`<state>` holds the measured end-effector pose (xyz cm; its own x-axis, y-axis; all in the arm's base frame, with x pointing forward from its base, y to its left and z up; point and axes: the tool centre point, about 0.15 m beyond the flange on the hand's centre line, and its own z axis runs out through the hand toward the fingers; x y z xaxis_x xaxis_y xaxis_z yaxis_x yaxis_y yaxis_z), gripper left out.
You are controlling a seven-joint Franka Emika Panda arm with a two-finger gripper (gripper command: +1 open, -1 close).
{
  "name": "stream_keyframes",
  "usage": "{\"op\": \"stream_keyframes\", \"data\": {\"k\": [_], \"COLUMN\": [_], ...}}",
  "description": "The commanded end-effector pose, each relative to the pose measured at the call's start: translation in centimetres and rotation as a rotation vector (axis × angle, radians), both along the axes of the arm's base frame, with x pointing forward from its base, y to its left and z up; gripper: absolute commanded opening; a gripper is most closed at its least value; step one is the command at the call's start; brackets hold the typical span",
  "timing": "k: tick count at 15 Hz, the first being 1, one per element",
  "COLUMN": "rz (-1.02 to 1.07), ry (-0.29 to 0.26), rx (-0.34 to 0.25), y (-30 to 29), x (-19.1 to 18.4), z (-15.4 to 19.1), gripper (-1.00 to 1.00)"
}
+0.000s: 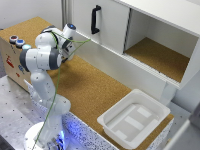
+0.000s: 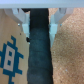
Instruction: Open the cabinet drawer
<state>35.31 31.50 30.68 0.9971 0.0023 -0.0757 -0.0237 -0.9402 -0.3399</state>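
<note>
Slippage is the main risk. In the wrist view the pincer [image 2: 38, 22] stands with its pale fingers [image 2: 23, 21] parted either side of a black bar [image 2: 40, 55], seemingly the cabinet drawer's handle, running straight out ahead between them. Whether the pads touch it I cannot tell. Pulling before closing would leave the drawer shut.

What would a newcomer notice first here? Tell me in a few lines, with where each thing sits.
The white robot arm stands out first, bent over the cork-topped counter on the exterior view's left. Next comes the white tub at the counter's near right end, and the tall white cabinet door with its black handle behind. In the wrist view a black bar runs between the two jaws, against wood printed with a blue pattern.
</note>
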Motion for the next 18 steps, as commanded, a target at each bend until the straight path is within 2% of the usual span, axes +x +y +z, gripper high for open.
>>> {"op": "stream_keyframes", "data": {"k": [1, 7, 9, 18], "rz": [-0.060, -0.128, -0.147, -0.247], "ry": [-0.025, -0.032, -0.012, -0.024], "rx": [0.093, 0.066, 0.051, -0.003], "y": [-5.2, -10.1, -11.6, -18.9], "x": [-2.9, -2.4, -2.4, -2.4], "z": [-5.1, -5.4, -5.4, -4.5], "gripper": [-1.00, -1.00, -1.00, -1.00]}}
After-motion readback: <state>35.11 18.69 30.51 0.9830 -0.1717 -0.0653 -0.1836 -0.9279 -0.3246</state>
